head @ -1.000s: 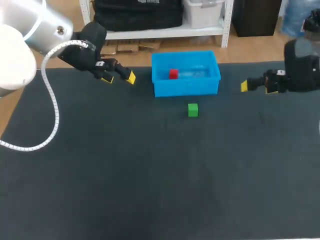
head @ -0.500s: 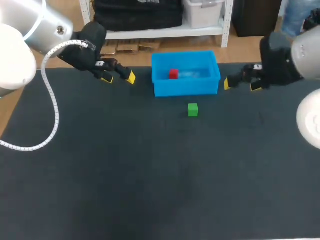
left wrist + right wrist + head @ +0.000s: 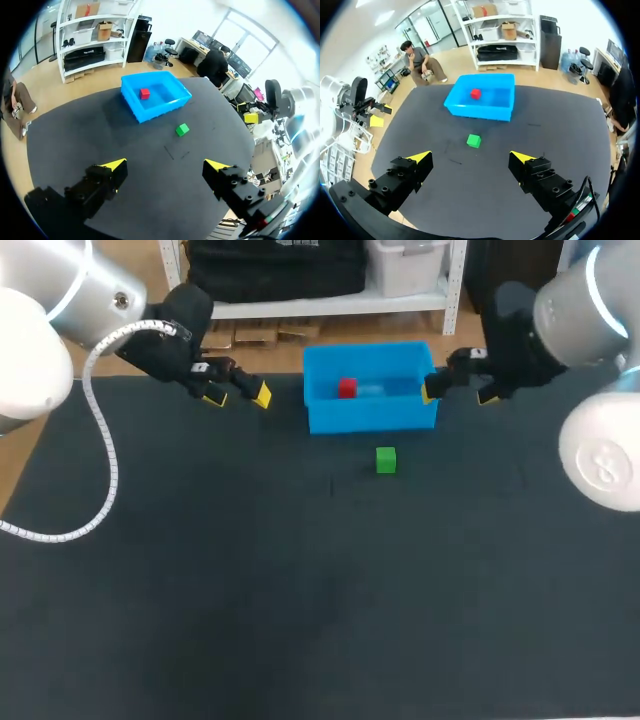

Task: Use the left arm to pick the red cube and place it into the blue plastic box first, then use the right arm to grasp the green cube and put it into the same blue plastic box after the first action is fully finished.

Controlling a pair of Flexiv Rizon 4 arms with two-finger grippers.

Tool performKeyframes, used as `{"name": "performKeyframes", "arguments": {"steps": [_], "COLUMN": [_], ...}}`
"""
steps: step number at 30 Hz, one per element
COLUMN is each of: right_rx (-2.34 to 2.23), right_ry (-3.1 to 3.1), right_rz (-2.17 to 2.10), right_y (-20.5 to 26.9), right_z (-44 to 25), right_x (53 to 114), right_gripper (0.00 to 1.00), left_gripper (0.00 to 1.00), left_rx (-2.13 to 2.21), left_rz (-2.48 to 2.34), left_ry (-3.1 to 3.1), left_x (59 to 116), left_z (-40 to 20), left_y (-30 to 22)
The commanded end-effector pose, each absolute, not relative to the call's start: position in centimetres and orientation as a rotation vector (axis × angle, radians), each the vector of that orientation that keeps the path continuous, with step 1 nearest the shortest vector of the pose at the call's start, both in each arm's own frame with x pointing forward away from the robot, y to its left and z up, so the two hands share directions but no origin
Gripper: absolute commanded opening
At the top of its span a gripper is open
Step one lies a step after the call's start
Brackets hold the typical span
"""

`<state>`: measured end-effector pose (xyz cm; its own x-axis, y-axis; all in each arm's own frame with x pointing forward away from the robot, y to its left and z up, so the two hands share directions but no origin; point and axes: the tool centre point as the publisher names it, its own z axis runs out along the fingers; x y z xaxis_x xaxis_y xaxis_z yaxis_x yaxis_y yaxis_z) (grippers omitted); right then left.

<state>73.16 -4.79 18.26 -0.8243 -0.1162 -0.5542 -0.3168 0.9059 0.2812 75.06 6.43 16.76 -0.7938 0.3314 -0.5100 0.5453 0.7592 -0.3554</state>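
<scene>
Head view overhead; wrist views share blue box [image 3: 370,416].

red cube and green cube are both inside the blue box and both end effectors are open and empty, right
Not quite. Only the red cube is inside the blue plastic box; the green cube sits on the table just outside it, as the head view shows. The left end effector and right end effector are open and empty.

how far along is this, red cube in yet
Done: the red cube sits in the blue box, and the left gripper is open, off to its side. In hand: the right gripper hangs open by the box. Left: the green cube lies outside it, ungrasped.
</scene>
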Motion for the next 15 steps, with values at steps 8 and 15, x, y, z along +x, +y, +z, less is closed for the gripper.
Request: {"name": "performKeyframes", "arguments": {"steps": [8,15], "right_rx": [-0.312,-0.323], "right_ry": [2.603,2.636], "right_rz": [0.397,0.380], "right_y": [-2.5,-1.8], "right_z": [18.7,18.8], "right_x": [74.9,75.7], "right_gripper": [1.00,1.00], "left_gripper": [1.00,1.00], "left_rx": [0.667,0.667], "left_rz": [-0.700,-0.700], "left_ry": [2.529,2.529], "left_x": [75.0,75.0], "left_z": [16.7,16.7], "left_y": [6.5,6.5]}}
